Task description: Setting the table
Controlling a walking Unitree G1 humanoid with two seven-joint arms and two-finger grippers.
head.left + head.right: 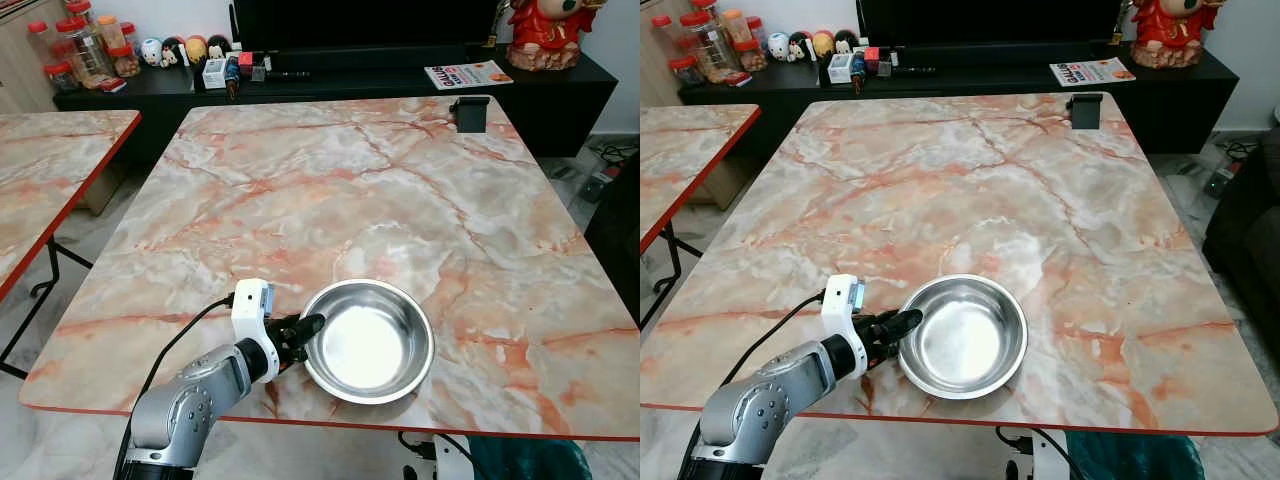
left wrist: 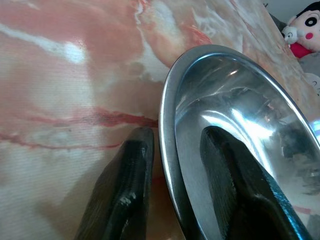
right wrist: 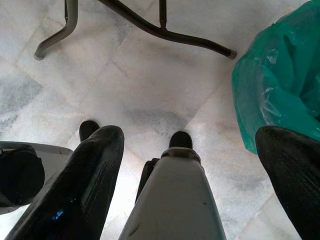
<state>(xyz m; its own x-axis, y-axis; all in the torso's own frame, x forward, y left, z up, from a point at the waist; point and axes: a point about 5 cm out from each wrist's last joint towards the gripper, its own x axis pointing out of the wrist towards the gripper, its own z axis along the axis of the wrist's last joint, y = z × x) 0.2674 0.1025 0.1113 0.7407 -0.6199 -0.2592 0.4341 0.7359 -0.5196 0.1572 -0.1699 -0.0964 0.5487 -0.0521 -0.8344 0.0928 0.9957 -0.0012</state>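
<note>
Marble-patterned pink table [image 1: 330, 180] with red edge, black TV cabinet [image 1: 560, 90] behind. Round stainless steel bowl [image 1: 368, 340] near front edge; left gripper [image 1: 303, 333] clamped on its rim, one finger inside, one outside.

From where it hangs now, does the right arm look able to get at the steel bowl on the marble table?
Probably not without lifting first. The right gripper hangs open below the table, pointing at the floor by a green bag. The bowl sits on the tabletop, its rim already straddled by the left gripper.
</note>
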